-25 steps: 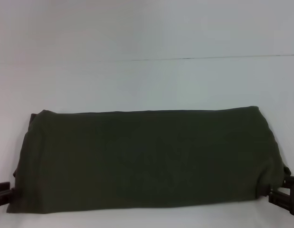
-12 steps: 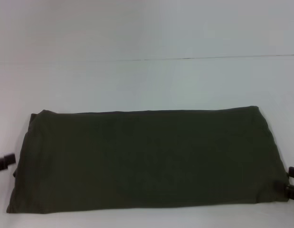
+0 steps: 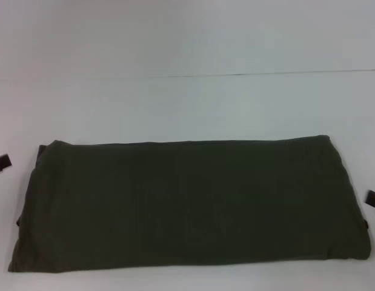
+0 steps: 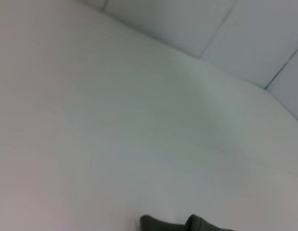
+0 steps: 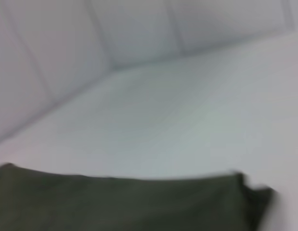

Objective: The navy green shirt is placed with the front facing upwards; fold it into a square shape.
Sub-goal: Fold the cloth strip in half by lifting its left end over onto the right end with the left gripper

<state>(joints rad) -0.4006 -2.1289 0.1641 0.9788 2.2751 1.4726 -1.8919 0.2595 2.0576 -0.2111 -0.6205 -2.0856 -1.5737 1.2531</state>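
on the white table (image 3: 187, 103) the navy green shirt (image 3: 187, 203) is laid as a wide folded band, plain side up, pale wall panels behind. only slivers of the left gripper (image 3: 2, 163) and right gripper (image 3: 373, 199) are seen at the frame edges, off the cloth; their opening cannot be told.

Only slivers of the robot show in the head view. The left gripper (image 3: 2, 163) appears as a small, dark, blocky piece, near black, with a flat squared end. The right gripper (image 3: 373, 199) looks much the same: a dark, boxy, matte stub with hard edges. No cables, screws or markings can be made out on either.
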